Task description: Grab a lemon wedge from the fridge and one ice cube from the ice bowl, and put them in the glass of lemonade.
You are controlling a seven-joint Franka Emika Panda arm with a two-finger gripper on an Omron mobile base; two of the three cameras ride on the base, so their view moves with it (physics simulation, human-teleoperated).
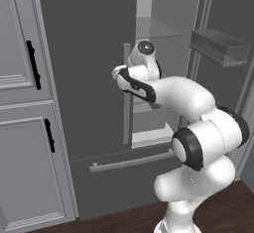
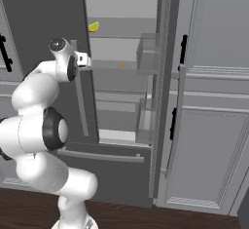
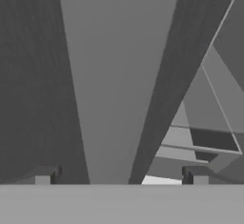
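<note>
Pale cabinets flank the fridge point(image 2: 121, 101), its right door swung open. Jaws spread wide and empty, the gripper point(image 2: 87, 61) sits at the opening. Next: reach up-right to the lemon wedge point(image 2: 93, 27) on the upper shelf.

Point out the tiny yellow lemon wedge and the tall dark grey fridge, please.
tiny yellow lemon wedge point(image 2: 94, 27), right base view, middle of the fruit.
tall dark grey fridge point(image 1: 89, 68), left base view, closed left door.

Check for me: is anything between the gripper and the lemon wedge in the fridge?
Yes. The open gripper straddles the left door's bar handle; that closed door's edge lies between it and the lemon wedge on the upper shelf. The right door is open.
</note>
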